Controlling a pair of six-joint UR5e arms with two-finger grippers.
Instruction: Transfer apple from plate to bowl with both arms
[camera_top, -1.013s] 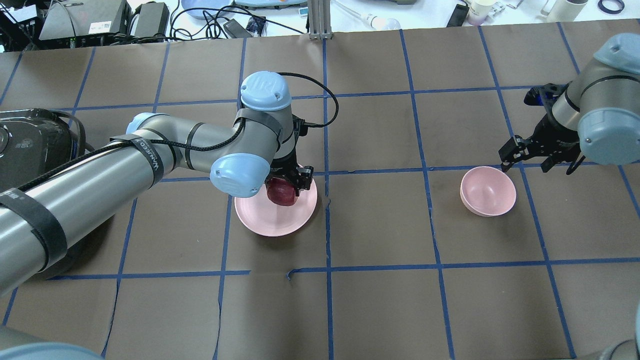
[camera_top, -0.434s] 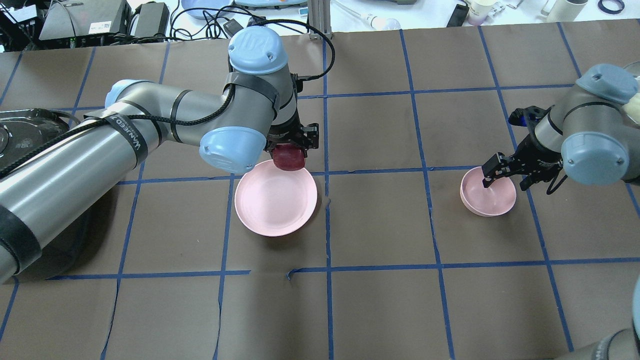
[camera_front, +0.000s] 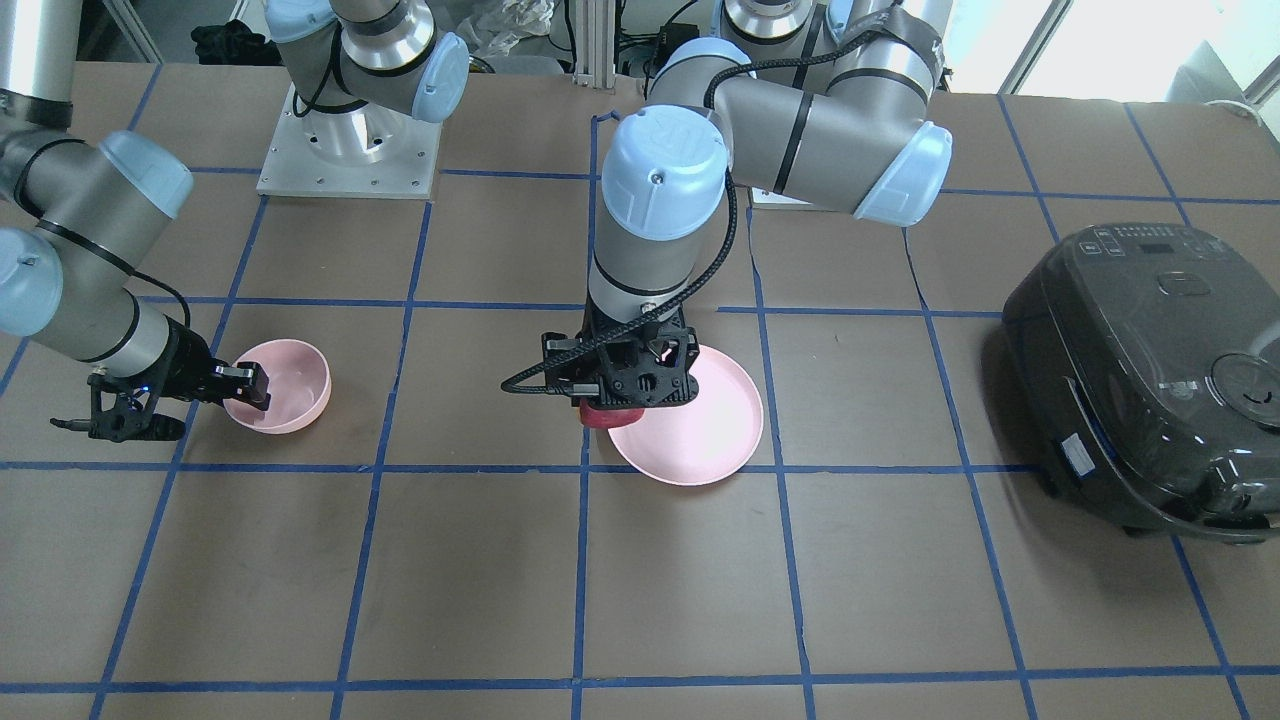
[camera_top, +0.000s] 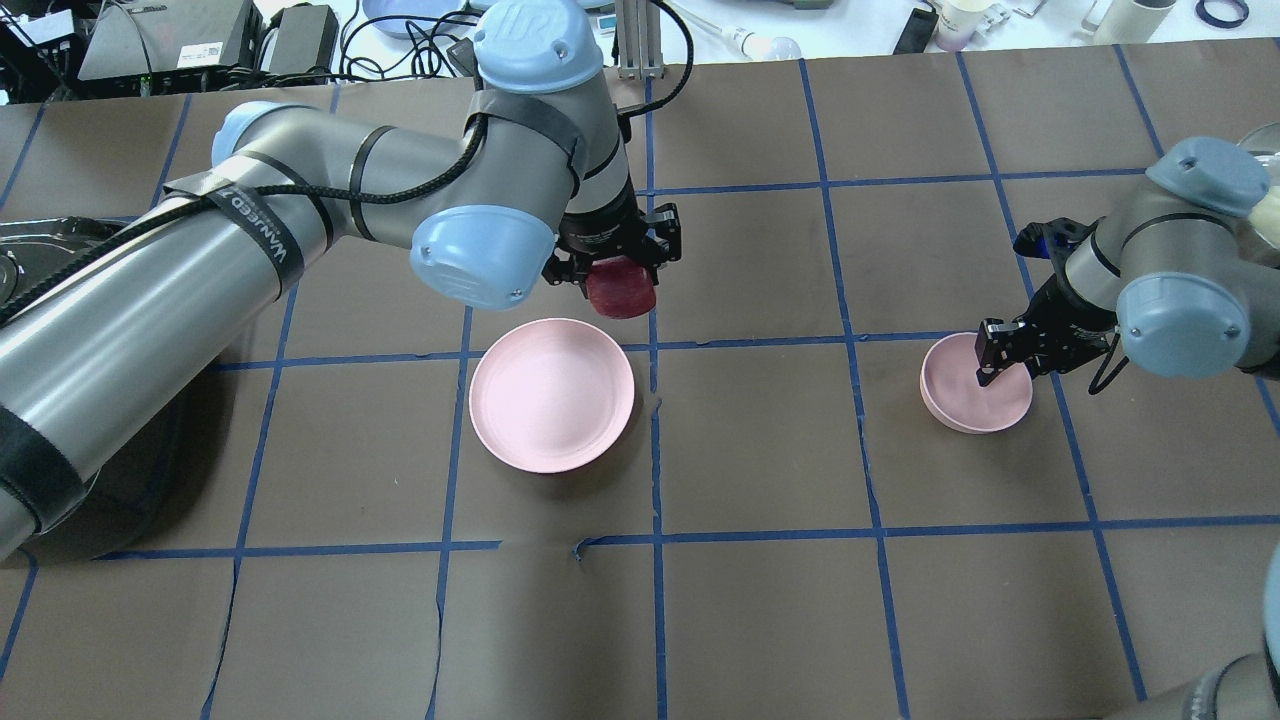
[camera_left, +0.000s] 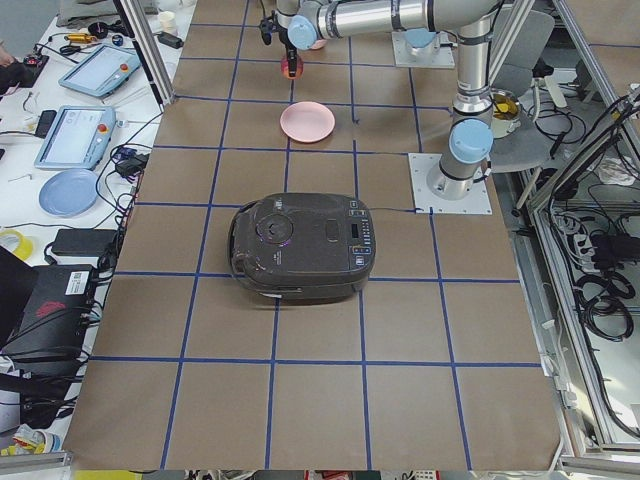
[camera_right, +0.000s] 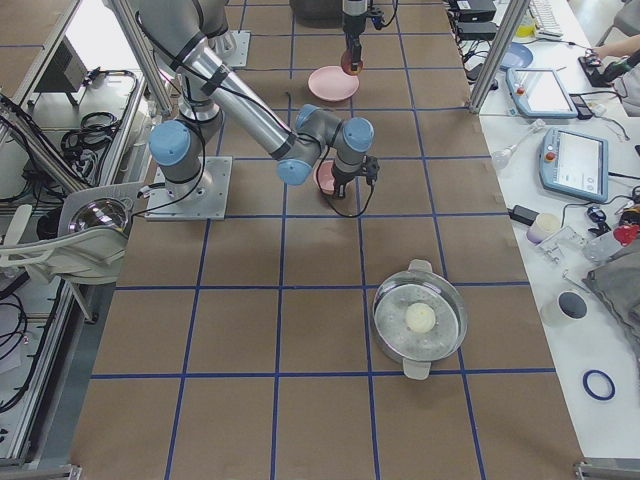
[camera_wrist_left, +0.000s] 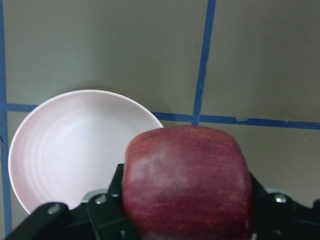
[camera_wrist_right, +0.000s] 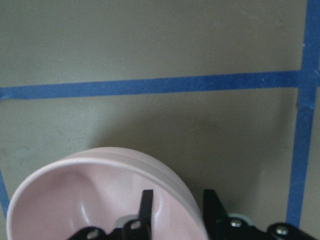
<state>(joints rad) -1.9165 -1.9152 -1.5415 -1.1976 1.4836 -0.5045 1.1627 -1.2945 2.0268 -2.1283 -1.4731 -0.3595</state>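
- Here, the left gripper (camera_top: 620, 280) has its fingers clenched on the apple (camera_wrist_left: 186, 180), one on each flank of the dark red fruit, which shows a paler patch to the wrist camera.
- The apple hangs in the air, off the plate (camera_top: 552, 395), about over the plate's far rim on the side toward the bowl (camera_top: 975, 395).
- The plate lies flat on the brown-papered table (camera_top: 760, 600), below and a little to the robot's side of the gripper.
- The right gripper (camera_wrist_right: 177, 212) straddles the bowl's rim: one finger (camera_wrist_right: 146, 205) reaches down inside the bowl, and the other stands outside its wall. Whether they pinch the wall or merely bracket it, I cannot tell.
- The bowl sits well apart from the plate, on the plate's right as the robot sees it.
- The left arm's wrist points straight down, above the table just beyond the plate.
- A dark rice cooker (camera_front: 1150, 370) stands well apart from the plate, on its other side from the bowl.
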